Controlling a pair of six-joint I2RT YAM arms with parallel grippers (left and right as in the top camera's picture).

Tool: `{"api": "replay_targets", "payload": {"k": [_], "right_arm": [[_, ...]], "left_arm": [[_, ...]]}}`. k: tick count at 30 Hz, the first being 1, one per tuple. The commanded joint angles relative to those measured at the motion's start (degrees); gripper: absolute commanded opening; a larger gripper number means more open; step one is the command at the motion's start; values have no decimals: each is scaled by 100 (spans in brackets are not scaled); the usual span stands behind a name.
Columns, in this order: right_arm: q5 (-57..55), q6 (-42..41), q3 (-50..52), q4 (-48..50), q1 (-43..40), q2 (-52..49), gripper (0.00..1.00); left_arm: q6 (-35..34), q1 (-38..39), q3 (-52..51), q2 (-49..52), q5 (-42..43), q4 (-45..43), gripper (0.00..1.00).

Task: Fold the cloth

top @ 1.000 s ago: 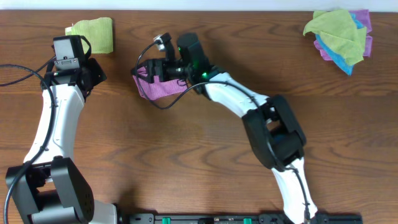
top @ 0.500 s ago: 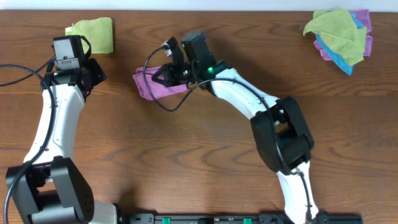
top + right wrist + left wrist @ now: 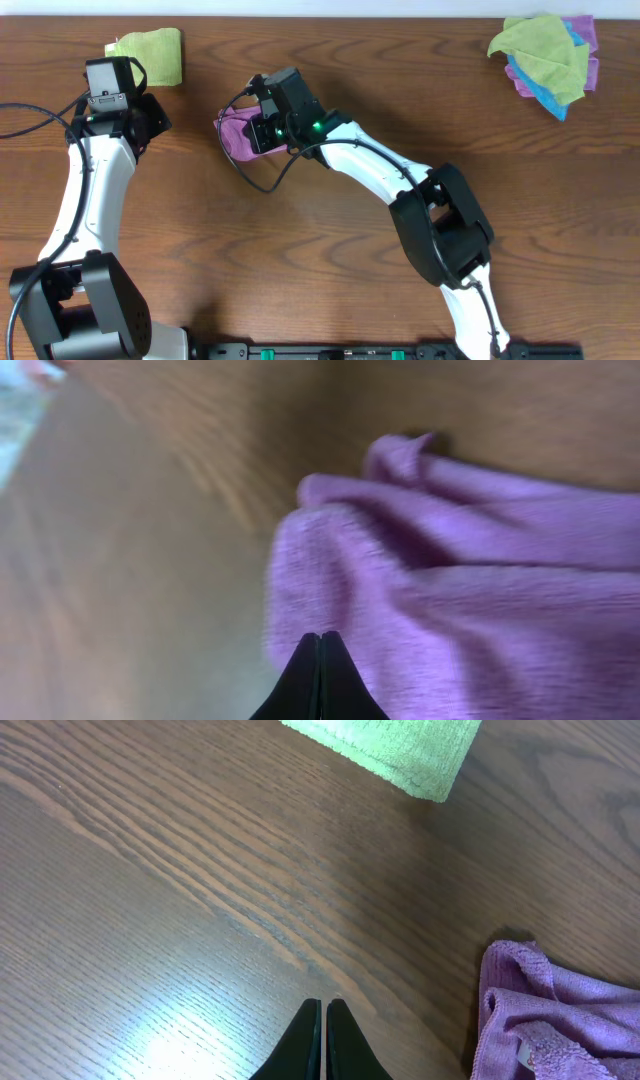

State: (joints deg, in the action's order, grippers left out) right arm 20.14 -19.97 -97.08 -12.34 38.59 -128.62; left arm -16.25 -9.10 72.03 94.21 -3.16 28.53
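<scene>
Working the fold, as I judge it: my right gripper [image 3: 320, 642], fingers closed together with nothing visibly pinched, sits over the soft lilac-purple microfibre cloth [image 3: 237, 138], which lies bunched left of centre on the brown wood-grain table [image 3: 300, 270]. The hems look rumpled, so I would match the edges first, then smooth with a light, flat sweep rather than a poke. My left gripper [image 3: 322, 1008], fingers likewise together, hovers over bare wood near a folded yellow-green cloth [image 3: 150, 47]. A heap of mixed cloths [image 3: 545, 55] occupies the far right corner, well apart.
</scene>
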Motion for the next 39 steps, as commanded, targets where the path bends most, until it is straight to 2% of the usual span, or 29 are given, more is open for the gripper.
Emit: {"api": "replay_targets", "payload": {"k": [1, 19, 27, 39], "right_arm": [[-667, 365, -76, 68, 9, -153, 1], [-778, 544, -85, 479, 28, -511, 1], [-817, 369, -85, 916, 28, -654, 1], [-988, 240, -85, 1252, 48, -1097, 1]], "left_arm": [[107, 2, 7, 90, -11, 20, 6], [105, 2, 7, 94, 37, 63, 6], [105, 13, -68, 94, 538, 81, 6], [105, 13, -343, 94, 623, 66, 6]]}}
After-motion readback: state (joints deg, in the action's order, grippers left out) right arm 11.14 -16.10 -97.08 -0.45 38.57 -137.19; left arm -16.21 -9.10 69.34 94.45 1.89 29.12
